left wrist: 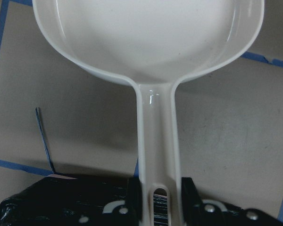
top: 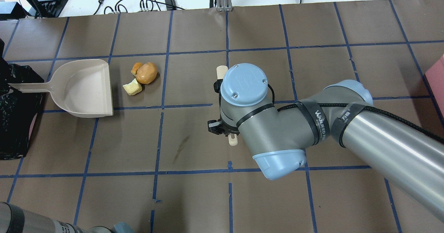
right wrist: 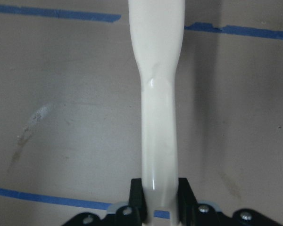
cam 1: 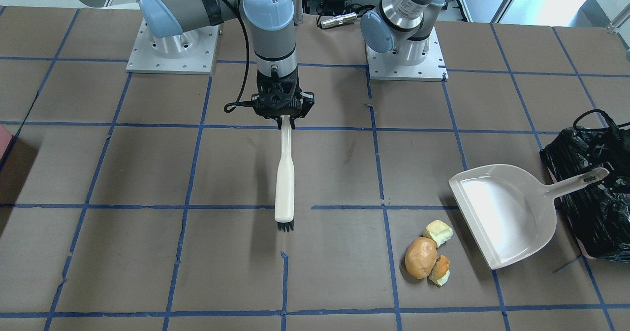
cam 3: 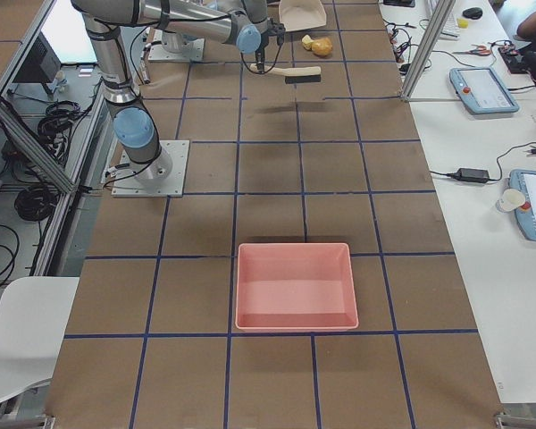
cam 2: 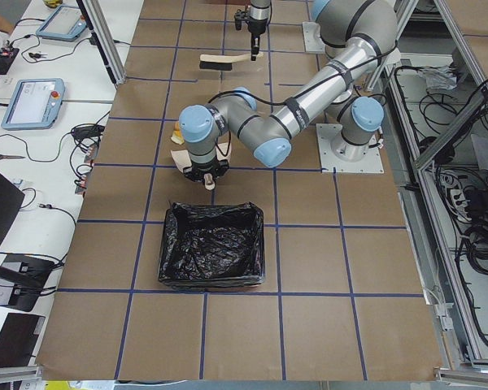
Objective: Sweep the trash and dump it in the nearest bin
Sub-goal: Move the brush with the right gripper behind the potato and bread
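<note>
Right jaws clamp the brush (cam 1: 284,183), its axis pointing far; trash (cam 1: 421,257) lies well left, beside the dustpan (cam 1: 502,213) the left jaws clamp.

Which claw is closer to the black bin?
Left. The left claw holds the dustpan handle right by the bin; the right claw holds the brush mid-table, far away.

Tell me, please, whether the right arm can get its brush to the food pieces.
Probably yes: the right gripper holds the brush by its handle, and nothing shows between its bristles and the trash beside the dustpan.
</note>
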Controlling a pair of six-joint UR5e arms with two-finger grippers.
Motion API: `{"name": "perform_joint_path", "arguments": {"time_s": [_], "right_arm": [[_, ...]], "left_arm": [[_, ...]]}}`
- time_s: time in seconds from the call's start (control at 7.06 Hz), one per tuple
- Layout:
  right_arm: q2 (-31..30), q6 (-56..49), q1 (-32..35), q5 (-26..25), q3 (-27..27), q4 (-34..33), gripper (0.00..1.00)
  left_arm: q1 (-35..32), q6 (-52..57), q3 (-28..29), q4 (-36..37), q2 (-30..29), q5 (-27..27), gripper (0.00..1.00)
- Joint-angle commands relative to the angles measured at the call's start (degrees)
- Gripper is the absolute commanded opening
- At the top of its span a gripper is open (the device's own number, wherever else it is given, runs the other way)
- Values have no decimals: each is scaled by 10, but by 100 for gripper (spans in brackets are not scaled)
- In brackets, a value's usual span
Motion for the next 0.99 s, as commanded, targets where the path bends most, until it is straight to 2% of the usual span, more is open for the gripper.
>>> {"name": "perform_joint_path", "arguments": {"time_s": [0.0,0.28,0.42,0.57,0.85], "right_arm": [[44,161,32,-3,-77,46,0],[180,274,75,-22,-255,115,0],[256,333,101,-23,-369,188,0],[284,373,113,-18,-403,196,0],[297,443,119,-17,-424,191,0]], "left_arm": [[-8,-9,10,22,-25,0,6],[-40,-27,9,60,-29,0,6],[-45,-21,-2,71,-34,-1,6],[-47,-8,-4,72,-40,-2,6],[-47,9,-3,78,-50,-5,6]]}}
